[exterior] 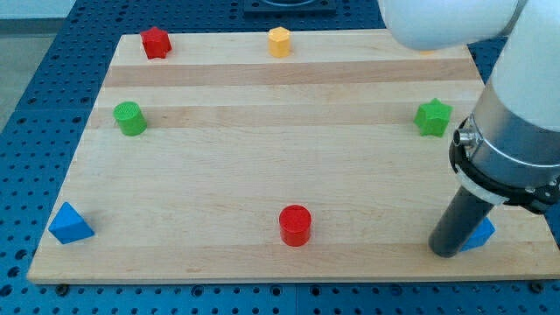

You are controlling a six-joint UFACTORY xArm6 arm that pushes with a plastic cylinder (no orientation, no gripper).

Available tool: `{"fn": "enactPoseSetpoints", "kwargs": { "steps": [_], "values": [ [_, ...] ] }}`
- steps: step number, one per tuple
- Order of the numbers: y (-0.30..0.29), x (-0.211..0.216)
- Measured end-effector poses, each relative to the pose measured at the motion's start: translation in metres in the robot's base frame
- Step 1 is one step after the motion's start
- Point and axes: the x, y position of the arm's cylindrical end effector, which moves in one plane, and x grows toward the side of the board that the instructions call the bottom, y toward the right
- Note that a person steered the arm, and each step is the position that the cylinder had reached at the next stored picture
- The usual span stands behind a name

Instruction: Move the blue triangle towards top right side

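And there was my tip [444,252], down on the wooden table [289,166] near the view's bottom right corner. The tool was a plain dark rod with nothing to spread or press together, so no grip state could be told. Pressed right up against the tip's right side sat a blue block [481,234], mostly hidden behind the rod, its shape hard to make out, though it looked pointed like a triangle.

Far across, at the view's bottom left corner, a blue triangle [69,224] sat in full sight, well apart from the tip. A red cylinder [295,225] stood at bottom centre, between the two blue pieces. Up the right side, a green star [433,117] sat just left of the arm's bulky body. On the left, a green cylinder [130,118] held the middle edge. Along the top, a red block [156,42] sat left and a yellow-orange block [279,41] near centre.
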Motion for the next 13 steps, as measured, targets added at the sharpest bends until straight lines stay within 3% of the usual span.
{"fn": "enactPoseSetpoints", "kwargs": {
  "steps": [2,4,5,8,9,11,12,13],
  "values": [
    [-0.001,-0.033],
    [-0.069,-0.097],
    [-0.147,-0.104],
    [-0.466,-0.091],
    [-0.473,-0.084],
    [-0.473,-0.012],
    [-0.464,-0.01],
    [-0.429,-0.036]
  ]
}}
